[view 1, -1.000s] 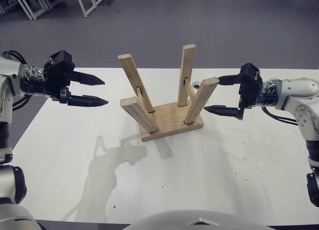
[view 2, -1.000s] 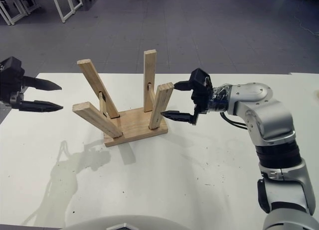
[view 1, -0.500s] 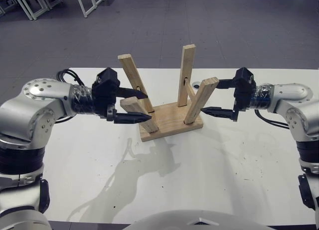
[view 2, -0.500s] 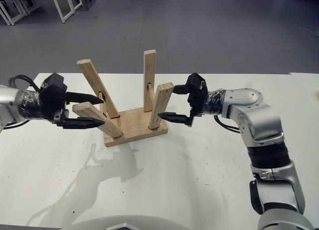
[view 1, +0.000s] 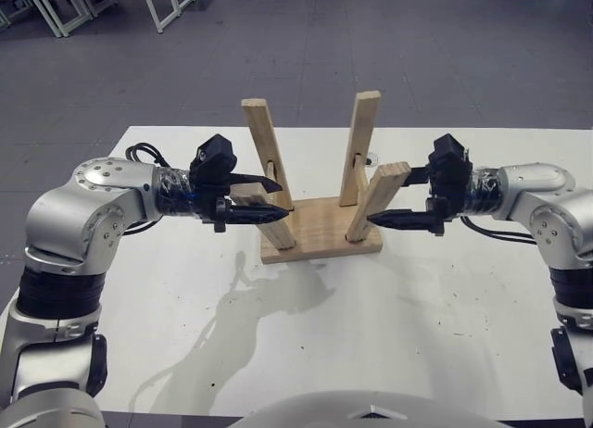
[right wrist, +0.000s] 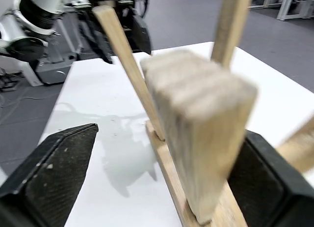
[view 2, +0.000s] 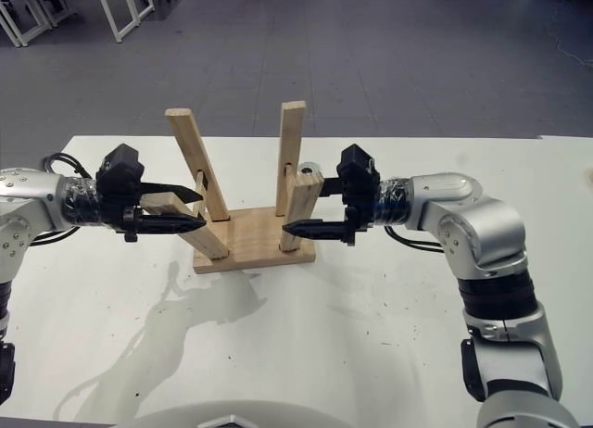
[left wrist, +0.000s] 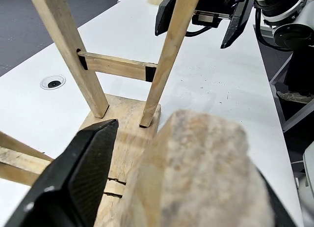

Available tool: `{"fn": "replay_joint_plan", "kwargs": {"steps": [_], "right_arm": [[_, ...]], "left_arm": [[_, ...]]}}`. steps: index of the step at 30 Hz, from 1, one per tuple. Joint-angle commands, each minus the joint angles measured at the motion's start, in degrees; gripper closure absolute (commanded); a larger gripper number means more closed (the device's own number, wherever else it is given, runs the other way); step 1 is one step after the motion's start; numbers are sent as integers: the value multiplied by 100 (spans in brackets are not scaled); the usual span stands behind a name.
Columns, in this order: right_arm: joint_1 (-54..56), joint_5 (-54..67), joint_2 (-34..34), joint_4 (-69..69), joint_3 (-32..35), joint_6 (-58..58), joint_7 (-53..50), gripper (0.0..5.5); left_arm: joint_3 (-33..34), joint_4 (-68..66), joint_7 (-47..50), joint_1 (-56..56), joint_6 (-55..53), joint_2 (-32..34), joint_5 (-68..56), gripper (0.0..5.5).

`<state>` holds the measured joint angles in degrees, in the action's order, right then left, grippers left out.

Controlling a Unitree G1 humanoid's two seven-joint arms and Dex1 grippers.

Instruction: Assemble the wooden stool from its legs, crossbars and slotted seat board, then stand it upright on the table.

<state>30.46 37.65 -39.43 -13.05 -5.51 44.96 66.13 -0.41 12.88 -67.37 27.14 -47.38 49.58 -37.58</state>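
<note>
The wooden stool [view 1: 320,226] lies upside down mid-table, its seat board flat on the white table [view 1: 185,335] and its legs pointing up. A crossbar [left wrist: 117,66] joins the near and far legs on each side. My left gripper [view 1: 278,197] stands open, one finger on each side of the near-left leg [view 1: 264,220] close to its free end. From the other side, my right gripper [view 1: 394,198] is open around the near-right leg [view 1: 375,201], with a clear gap on at least one side. In the right wrist view that leg's end [right wrist: 201,114] sits between the fingers [right wrist: 49,178].
A round cable hole [view 1: 371,157] lies in the tabletop just behind the stool. The near half of the table is bare white surface. Dark floor and white frames lie beyond the far edge.
My left gripper has swung in from the far left and now straddles the near-left leg. The right gripper has closed in around the near-right leg. The stool has turned slightly.
</note>
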Motion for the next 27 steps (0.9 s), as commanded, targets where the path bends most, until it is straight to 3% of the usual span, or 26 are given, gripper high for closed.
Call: {"fn": "replay_joint_plan", "kwargs": {"steps": [1,7,15,20,25,27], "right_arm": [[-302,320,-126,-495,-22,263,124,208],[-587,666,-291,-842,193,708,-85,316],[-636,1836,12,-1451,1074,2565,-2008,316],[-531,2509,63,-1303,1397,3262,-2518,316],[-376,3671,-118,-1083,1377,4102,-2269,316],[-96,4595,-181,-316,1353,4529,-2371,316]], "left_arm": [[-9,-322,-432,91,21,110,-128,347],[-138,-437,-915,-95,66,242,-132,374],[480,228,156,-372,-1354,-66,-1208,374],[561,370,698,-464,-1648,-143,-1392,374],[594,151,-18,-449,-2499,-27,-2640,374],[590,-50,-98,-237,-3102,102,-3119,374]]}}
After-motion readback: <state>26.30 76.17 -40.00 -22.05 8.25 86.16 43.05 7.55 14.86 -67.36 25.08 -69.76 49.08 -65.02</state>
